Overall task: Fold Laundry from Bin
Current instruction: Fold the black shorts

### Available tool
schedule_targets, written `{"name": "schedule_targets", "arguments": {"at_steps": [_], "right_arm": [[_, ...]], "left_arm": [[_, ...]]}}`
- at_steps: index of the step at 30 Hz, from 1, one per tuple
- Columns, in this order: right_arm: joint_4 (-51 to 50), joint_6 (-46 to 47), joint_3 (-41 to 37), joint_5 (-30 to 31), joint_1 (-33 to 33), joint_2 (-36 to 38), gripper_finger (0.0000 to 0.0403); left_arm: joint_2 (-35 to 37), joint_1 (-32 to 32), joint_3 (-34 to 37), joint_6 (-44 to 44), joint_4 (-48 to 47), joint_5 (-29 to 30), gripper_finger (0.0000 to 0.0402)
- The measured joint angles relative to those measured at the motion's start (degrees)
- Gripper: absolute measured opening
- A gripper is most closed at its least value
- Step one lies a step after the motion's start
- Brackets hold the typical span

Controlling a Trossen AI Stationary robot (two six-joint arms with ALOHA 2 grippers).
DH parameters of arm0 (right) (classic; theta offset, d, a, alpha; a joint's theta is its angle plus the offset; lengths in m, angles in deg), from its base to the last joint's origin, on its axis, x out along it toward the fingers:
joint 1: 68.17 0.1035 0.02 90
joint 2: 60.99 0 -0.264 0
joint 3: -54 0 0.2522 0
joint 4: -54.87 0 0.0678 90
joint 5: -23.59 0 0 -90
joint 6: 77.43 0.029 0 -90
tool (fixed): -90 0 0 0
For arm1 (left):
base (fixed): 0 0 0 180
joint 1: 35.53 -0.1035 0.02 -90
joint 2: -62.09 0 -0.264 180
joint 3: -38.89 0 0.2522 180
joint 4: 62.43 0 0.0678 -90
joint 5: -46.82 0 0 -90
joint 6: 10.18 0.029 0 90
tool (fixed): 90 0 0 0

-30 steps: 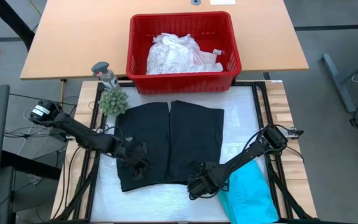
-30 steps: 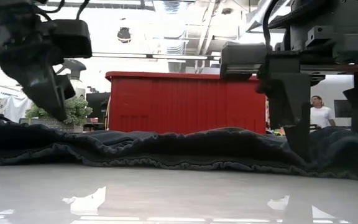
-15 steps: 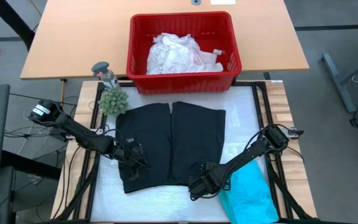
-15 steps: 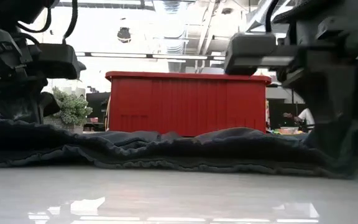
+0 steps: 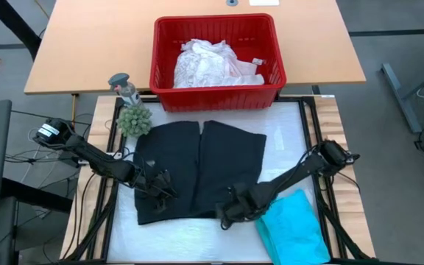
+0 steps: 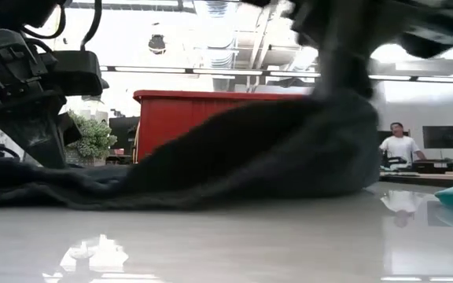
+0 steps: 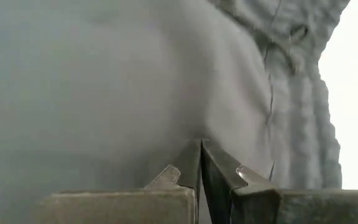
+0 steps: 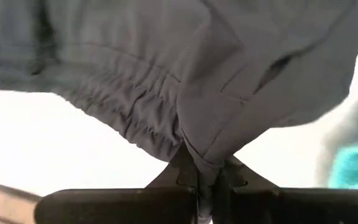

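The right gripper is clamped on the near hem of the black garment, which lies spread on the white work surface just in front of the bin. Left gripper has its fingers pressed fully together with dark cloth pinched at their tips, low on the garment's left part. Right gripper is closed on a gathered fold of the same hem near its right corner, the fabric bunching between its fingers; in the low view this side of the garment rises in a dark hump off the table. A teal garment lies folded just beside the right gripper. Inside the red bin sits the crumpled white lacy top. A small green plant stands by the garment's far left corner
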Motion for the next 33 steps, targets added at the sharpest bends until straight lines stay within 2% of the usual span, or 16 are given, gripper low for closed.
{"name": "schedule_targets", "arguments": {"at_steps": [6,12,15,20,26,29,33], "right_arm": [[-0.10,-9.04,4.39,2.51,-3.39,-0.02,0.0032],[-0.50,-13.46,6.82,4.71,-4.78,-0.02,0.0032],[-0.59,-13.87,6.82,4.71,-4.74,-0.02,0.0032],[-0.59,-13.97,6.84,4.71,-3.59,-0.02,0.0032],[0.44,-17.15,6.84,4.69,-2.62,-0.02,0.0032],[-0.04,-17.41,6.87,5.64,-2.59,0.21,0.0032],[-1.99,-17.45,6.89,7.87,-2.14,1.24,0.0032]], "left_arm": [[-2.89,-0.01,0.00,0.35,3.75,1.31,0.0000],[-13.70,-0.07,-0.20,-0.81,19.00,-0.65,0.0000],[-18.41,-0.13,-1.53,-1.70,22.88,-0.94,0.0000],[-23.82,-0.67,-5.30,0.14,23.46,-2.01,0.0000],[-27.78,-4.70,-10.76,5.82,22.69,-6.24,0.0000],[-28.04,-7.21,-12.61,7.22,21.51,-10.40,0.0000],[-24.55,-9.88,-13.76,4.01,19.43,-16.92,0.0000]]}}
